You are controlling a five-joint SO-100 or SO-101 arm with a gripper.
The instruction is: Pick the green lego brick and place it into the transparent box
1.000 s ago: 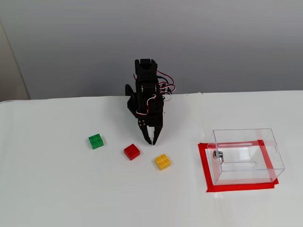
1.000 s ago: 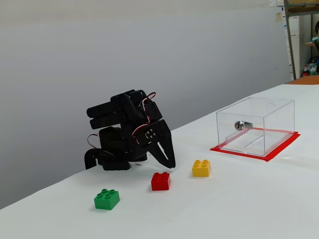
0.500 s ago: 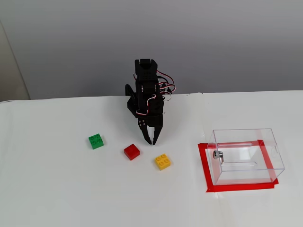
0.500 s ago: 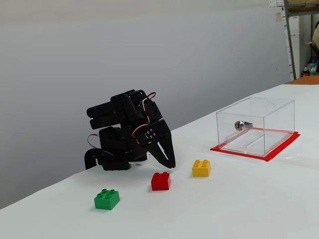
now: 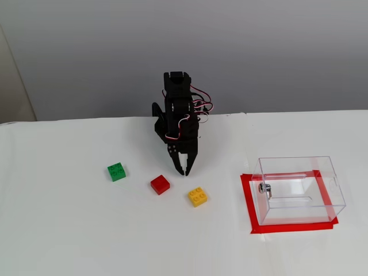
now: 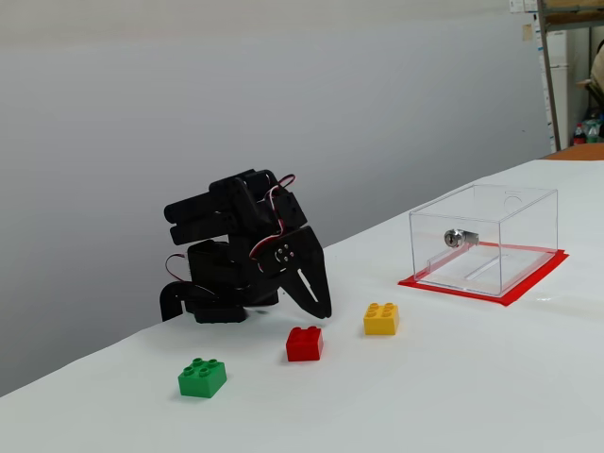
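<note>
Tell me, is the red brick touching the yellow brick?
Apart. In both fixed views, bare white table shows between the red brick and the yellow brick.

You're in a lab-like room: bare white tabletop, plain grey wall, storage shelving behind.

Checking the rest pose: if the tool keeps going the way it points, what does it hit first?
Probably the bare table: the shut tool points down into the gap between the red brick and the yellow brick. Depth is unclear.
</note>
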